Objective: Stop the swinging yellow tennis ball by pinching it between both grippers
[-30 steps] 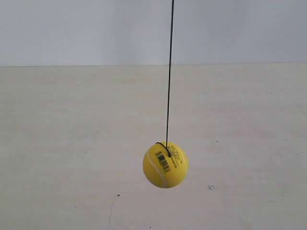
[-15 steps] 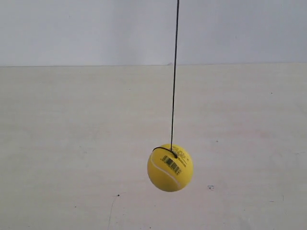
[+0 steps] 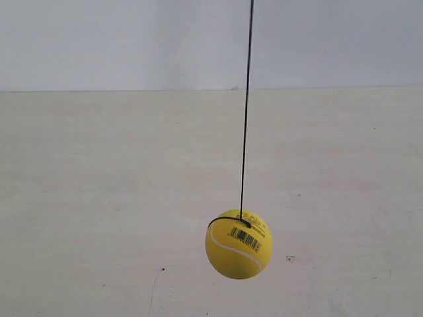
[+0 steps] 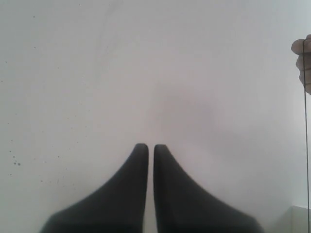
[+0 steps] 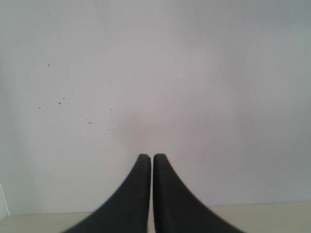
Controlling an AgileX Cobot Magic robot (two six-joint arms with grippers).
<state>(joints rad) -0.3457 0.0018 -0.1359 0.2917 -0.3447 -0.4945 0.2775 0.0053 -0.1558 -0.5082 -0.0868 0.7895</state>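
The yellow tennis ball (image 3: 238, 244) hangs on a thin black string (image 3: 246, 105) over the pale table, its barcode facing the exterior camera. No gripper shows in the exterior view. In the left wrist view my left gripper (image 4: 150, 146) is shut, its black jaws nearly touching, with nothing between them; the string (image 4: 306, 126) runs down that picture's edge. My right gripper (image 5: 152, 157) is shut too, facing a pale wall. The ball is out of both wrist views.
A hand (image 4: 303, 63) holds the string at the edge of the left wrist view. The beige table (image 3: 99, 198) meets a white wall (image 3: 119, 39) behind. A strip of table edge (image 5: 272, 216) shows beneath the right gripper.
The ball has swung to the right and lower in the exterior view, and has turned so the barcode sits higher on it. The string has shifted right with it.
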